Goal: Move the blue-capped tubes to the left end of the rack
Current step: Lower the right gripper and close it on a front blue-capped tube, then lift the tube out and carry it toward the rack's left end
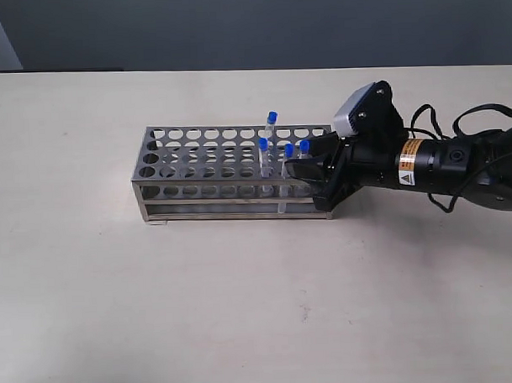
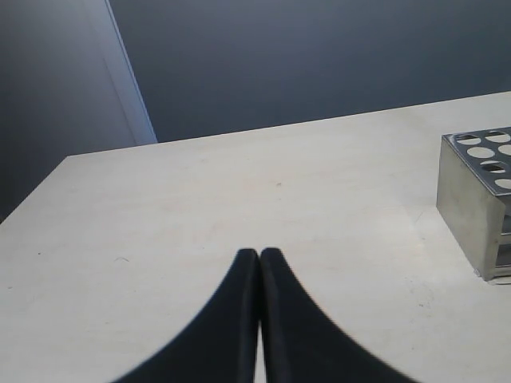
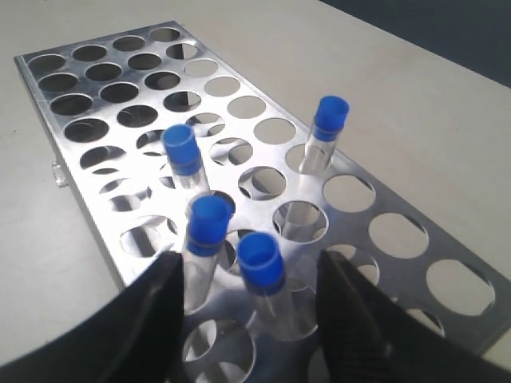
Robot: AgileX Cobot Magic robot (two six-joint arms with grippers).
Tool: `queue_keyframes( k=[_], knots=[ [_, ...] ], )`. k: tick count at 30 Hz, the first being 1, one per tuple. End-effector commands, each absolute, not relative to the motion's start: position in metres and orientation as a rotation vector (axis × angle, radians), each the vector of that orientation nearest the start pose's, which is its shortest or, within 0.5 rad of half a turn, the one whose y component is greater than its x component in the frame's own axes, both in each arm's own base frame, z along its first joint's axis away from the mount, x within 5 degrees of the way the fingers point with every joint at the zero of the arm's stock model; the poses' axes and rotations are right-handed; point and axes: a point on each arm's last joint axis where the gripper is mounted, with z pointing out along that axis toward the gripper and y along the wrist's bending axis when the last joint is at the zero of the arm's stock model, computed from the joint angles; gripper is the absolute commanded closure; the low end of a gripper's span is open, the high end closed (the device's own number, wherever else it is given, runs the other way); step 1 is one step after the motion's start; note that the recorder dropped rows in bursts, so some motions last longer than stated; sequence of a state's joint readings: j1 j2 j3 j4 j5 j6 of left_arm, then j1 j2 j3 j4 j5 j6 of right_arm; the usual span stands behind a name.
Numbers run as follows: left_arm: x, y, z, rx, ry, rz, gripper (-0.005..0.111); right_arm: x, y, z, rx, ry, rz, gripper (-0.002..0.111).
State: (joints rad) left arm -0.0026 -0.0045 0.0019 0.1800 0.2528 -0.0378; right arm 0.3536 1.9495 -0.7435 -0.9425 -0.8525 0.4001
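The shiny steel rack (image 1: 206, 164) stands mid-table. Several blue-capped tubes (image 1: 272, 118) are upright in holes near its right end. My right gripper (image 1: 309, 158) reaches in from the right, open, over that end. In the right wrist view its jaws (image 3: 251, 267) stand apart on either side of the nearest tube (image 3: 261, 262), with gaps to both fingers. A second tube (image 3: 209, 227) stands right beside one finger (image 3: 164, 307). Two more tubes (image 3: 182, 150) (image 3: 331, 118) stand farther in. My left gripper (image 2: 259, 254) is shut on nothing above bare table.
The rack's left end (image 1: 154, 157) holds only empty holes. One corner of the rack (image 2: 471, 199) shows in the left wrist view. The right arm's black body and cables (image 1: 457, 163) lie over the table on the right.
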Motion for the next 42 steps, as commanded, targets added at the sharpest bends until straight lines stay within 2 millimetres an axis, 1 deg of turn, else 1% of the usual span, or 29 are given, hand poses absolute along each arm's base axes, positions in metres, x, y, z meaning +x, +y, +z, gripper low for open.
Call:
queue_keyframes(
  k=[1,4,6,10,15,19,25,28,31,32,35,39,42],
  knots=[
    [0.055,0.003,0.192,0.09,1.719,0.126,0.106,0.295,0.162,0.115,-1.051,1.824,0.623,0.06],
    [0.055,0.003,0.192,0.09,1.719,0.126,0.106,0.296,0.158,0.119,-1.071,1.84,0.558,0.06],
    [0.055,0.003,0.192,0.09,1.719,0.126,0.106,0.297,0.157,0.127,-1.049,1.842,0.528,0.06],
    [0.055,0.003,0.192,0.09,1.719,0.126,0.106,0.297,0.157,0.144,-1.027,1.792,0.521,0.06],
    [0.055,0.003,0.192,0.09,1.719,0.126,0.106,0.297,0.157,0.143,-1.02,1.796,0.525,0.06],
    [0.055,0.003,0.192,0.09,1.719,0.126,0.106,0.297,0.16,0.143,-0.999,1.767,0.585,0.06],
    [0.055,0.003,0.192,0.09,1.719,0.126,0.106,0.297,0.161,0.129,-0.991,1.8,0.621,0.06],
    [0.055,0.003,0.192,0.09,1.719,0.126,0.106,0.297,0.162,0.127,-0.98,1.804,0.641,0.06],
    [0.055,0.003,0.192,0.09,1.719,0.126,0.106,0.297,0.162,0.128,-0.971,1.802,0.65,0.074],
    [0.055,0.003,0.192,0.09,1.719,0.126,0.106,0.297,0.163,0.128,-0.969,1.801,0.653,0.083],
    [0.055,0.003,0.192,0.09,1.719,0.126,0.106,0.297,0.163,0.128,-0.969,1.801,0.653,0.107],
    [0.055,0.003,0.192,0.09,1.719,0.126,0.106,0.297,0.162,0.13,-0.964,1.797,0.653,0.108],
    [0.055,0.003,0.192,0.09,1.719,0.126,0.106,0.296,0.162,0.144,-0.962,1.758,0.637,0.108]
  ],
)
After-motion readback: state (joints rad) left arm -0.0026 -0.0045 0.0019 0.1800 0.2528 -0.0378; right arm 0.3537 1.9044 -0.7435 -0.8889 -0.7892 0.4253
